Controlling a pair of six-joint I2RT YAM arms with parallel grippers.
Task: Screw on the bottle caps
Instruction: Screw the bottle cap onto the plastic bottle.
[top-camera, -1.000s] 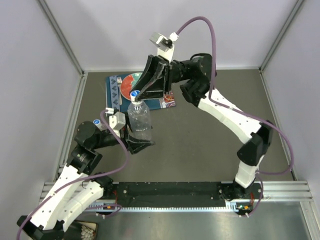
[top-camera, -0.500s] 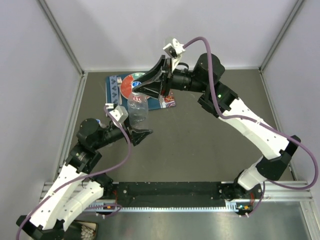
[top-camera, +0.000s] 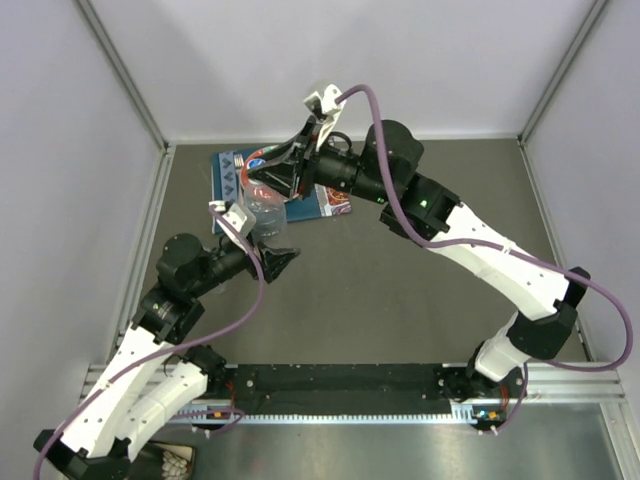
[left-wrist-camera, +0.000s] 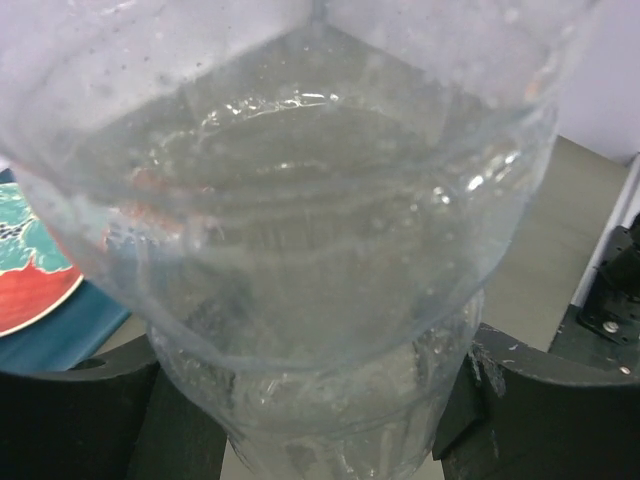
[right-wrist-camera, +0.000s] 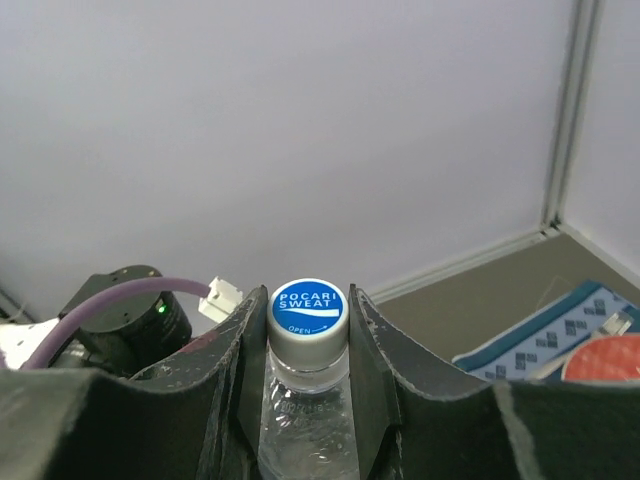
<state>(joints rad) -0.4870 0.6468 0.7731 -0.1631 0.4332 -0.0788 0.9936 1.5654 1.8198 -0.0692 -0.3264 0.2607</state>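
My left gripper (top-camera: 272, 256) clamps the bottle (top-camera: 264, 215) low down; my right arm (top-camera: 480, 250) stretches far and left, right gripper (right-wrist-camera: 308, 335) pinching the cap (right-wrist-camera: 308, 308).

Red and teal plate (top-camera: 250, 163) on a blue patterned mat (top-camera: 224, 183), lying flat near the far left corner of the dark grey table (top-camera: 400, 300).

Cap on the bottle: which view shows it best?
Right wrist: the cap is centred, blue top readable, in the right gripper. Top external mostly hides it behind that gripper; left wrist shows only the bottle body.
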